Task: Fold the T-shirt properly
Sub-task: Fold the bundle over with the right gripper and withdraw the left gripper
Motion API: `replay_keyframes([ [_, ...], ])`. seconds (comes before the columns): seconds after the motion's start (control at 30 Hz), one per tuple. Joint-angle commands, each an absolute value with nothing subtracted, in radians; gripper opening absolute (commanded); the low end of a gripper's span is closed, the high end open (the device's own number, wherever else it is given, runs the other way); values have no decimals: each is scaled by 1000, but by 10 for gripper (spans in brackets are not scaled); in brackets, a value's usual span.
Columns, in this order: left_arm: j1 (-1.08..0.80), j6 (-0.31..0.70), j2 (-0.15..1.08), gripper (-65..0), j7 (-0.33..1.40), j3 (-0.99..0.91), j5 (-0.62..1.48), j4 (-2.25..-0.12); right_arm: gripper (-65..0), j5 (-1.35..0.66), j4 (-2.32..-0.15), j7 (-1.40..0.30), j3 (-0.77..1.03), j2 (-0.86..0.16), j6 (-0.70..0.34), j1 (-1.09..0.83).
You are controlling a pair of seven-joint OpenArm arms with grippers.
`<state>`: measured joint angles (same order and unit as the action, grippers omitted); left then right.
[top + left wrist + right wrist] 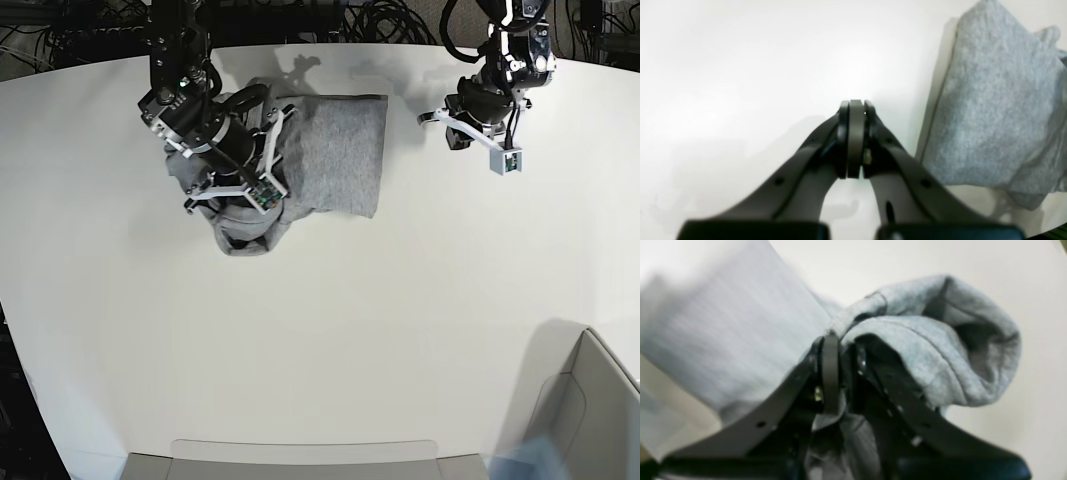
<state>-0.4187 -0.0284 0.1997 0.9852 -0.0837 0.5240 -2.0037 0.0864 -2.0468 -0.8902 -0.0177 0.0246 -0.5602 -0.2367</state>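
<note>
From the left wrist view, the left end effector [855, 110] has its jaws pressed together with nothing between them, hanging over the bare white counter [740, 66]. The T-shirt [1000, 106] lies off to its right, a folded edge running near the end effector but not touching it. The risk on this side is that this arm is not pinning or steadying the cloth at all, so any pull from the other arm could drag the whole shirt across the counter instead of turning a fold.

From the right wrist view, the right end effector [841, 350] is nearly closed and pinches a bunch of grey cloth, with some fabric hanging down between the jaws. A rolled lump of the T-shirt [940, 350] bulges to the right and a smoother, blurred panel stretches to the left. The pinch seems to take several layers at once; I judge that lifting from here could carry the wrong layer along and undo a fold, or the thin bite could slip and drop the cloth in a heap.

In the base view, the T-shirt [340, 150] sits at the far side of the counter [320, 350], a flat rectangle with a crumpled wad under the right end effector [252, 178]. The left end effector [450, 118] stands well apart from it. The wad, if laid down unsmoothed, would likely leave the fold lumpy and crooked.
</note>
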Motion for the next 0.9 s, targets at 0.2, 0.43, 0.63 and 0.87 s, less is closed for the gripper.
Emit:
replay_keyframes([
  [0.2, -417, -24, 205, -650, 969, -88, 530, -1998, -650, 298, -2054, -857, -231, 87, -503, -203],
  [0.43, -415, -24, 205, -650, 969, -85, 530, -1998, -650, 392, -1850, -865, -415, 84, -361, -128],
  [0.63, -415, -24, 205, -650, 969, -90, 527, -1997, -650, 395, -1805, -865, -470, 84, -344, -128],
  [0.87, -395, -24, 205, -650, 969, -90, 529, -1952, -442, 398, -1808, -863, -550, 84, -343, -133],
])
